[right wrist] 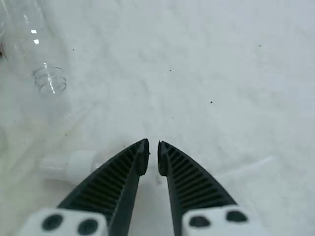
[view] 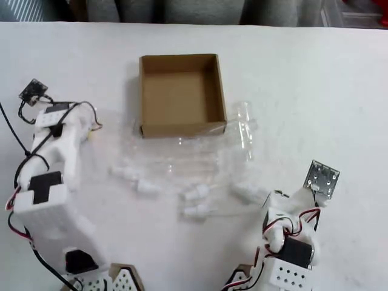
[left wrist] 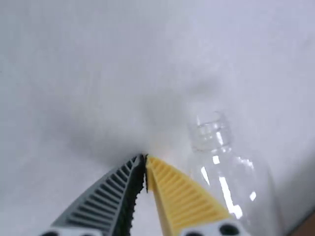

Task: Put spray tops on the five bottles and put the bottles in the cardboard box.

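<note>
**Cardboard box** (view: 182, 129). Open-topped. It stands toward the far edge of the worktop (view: 303, 73), about midway along it. Nothing lies inside.

**Bottles** (view: 245, 128). Clear, lying on their sides. One is just beside the box's right wall. The rest lie in a loose cluster just in front of the box, toward the middle of the worktop. They are see-through and overlap, so I cannot count them with certainty. Every neck I can make out is bare.

**Spray tops** (view: 197, 193). White and loose, scattered between the bottles and the near edge. There seem to be about five, none fitted.

**Left claw** (left wrist: 145, 160). Closed tip to tip, holding nothing. It hangs over bare worktop toward the left edge. A bottle (left wrist: 231, 182) with an uncapped neck lies just beside its yellow side.

**Right claw** (right wrist: 150, 150). Narrowed to a thin slit, empty. It sits toward the near right corner. A spray top (right wrist: 69, 164) lies just beside it, and a bare-necked bottle (right wrist: 29, 44) lies farther off.

**Status.** By my reading the task is at its very start. No top is on, no bottle is boxed, and neither claw grips anything. All five cappings and all five placings remain.
</note>
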